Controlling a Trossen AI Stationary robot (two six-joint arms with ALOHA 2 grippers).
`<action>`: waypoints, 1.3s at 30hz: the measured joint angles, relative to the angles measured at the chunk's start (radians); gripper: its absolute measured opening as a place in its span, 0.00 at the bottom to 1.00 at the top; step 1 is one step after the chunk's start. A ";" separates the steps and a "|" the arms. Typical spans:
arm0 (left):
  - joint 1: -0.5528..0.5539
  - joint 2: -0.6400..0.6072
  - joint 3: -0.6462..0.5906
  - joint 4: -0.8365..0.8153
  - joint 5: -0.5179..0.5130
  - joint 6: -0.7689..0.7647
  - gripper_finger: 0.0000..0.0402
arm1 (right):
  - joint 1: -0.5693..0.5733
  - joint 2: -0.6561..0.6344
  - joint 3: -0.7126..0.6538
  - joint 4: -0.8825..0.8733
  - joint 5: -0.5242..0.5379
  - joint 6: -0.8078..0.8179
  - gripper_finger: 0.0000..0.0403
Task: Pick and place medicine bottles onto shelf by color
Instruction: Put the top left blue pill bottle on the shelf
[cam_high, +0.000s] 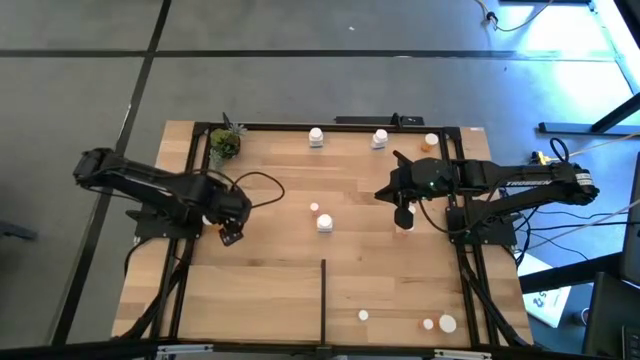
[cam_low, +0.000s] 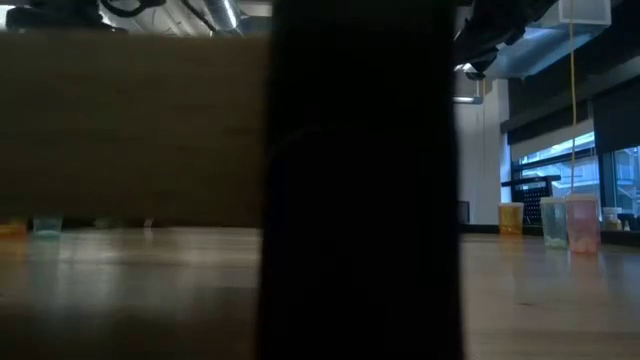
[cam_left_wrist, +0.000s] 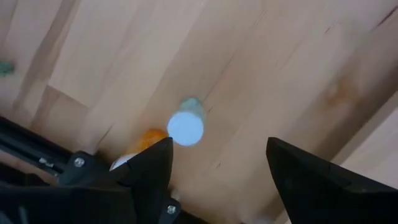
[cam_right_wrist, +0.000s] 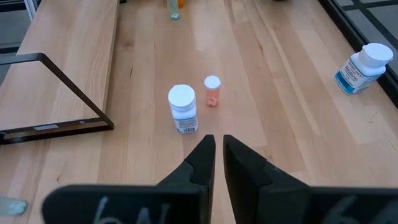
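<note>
— Light wood planks everywhere: the table top is lying flat inside its black bars, and both dark arms are reaching in over it from the sides. How is the left arm sitting?

— It is stretching in from the left edge, elbow bent, with the left gripper (cam_high: 231, 236) pointing down at the boards near that side rail. In the left wrist view its two fingers (cam_left_wrist: 155, 165) are standing well apart and nothing is lying between them.

— And the bottles near it?

— A pale green bottle (cam_left_wrist: 186, 124) with a white cap is standing just ahead of the open fingers, clear of both. An orange bottle (cam_left_wrist: 149, 138) is sitting right beside it – partly hidden behind one finger, so I cannot tell whether it is touching.

— The right arm?

— Reaching in from the right rail, wrist angled down toward mid-table. The right gripper (cam_right_wrist: 217, 149) is showing its fingers nearly together with only a thin gap, gripping nothing.

— What is lying ahead of it?

— A white bottle (cam_right_wrist: 183, 109) and a small pinkish-orange bottle (cam_right_wrist: 212, 91) (side by side, not touching) are standing near the tips. Another white bottle with a blue label (cam_right_wrist: 362, 68) is standing well off toward the black rail.

— Anything else?

— A potted plant (cam_high: 225, 145) is sitting in the back left corner; the thin black divider strip (cam_high: 322, 300) is running up from the front edge.
</note>
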 joint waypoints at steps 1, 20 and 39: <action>0.000 0.009 0.000 0.000 0.000 0.002 0.63 | 0.000 0.000 0.000 0.000 0.000 0.001 0.09; 0.092 0.025 -0.113 0.087 0.006 0.103 0.63 | 0.000 0.000 0.000 0.006 0.000 0.000 0.09; 0.106 0.025 -0.223 0.198 0.037 0.110 0.63 | 0.000 0.000 0.000 0.005 0.000 0.000 0.09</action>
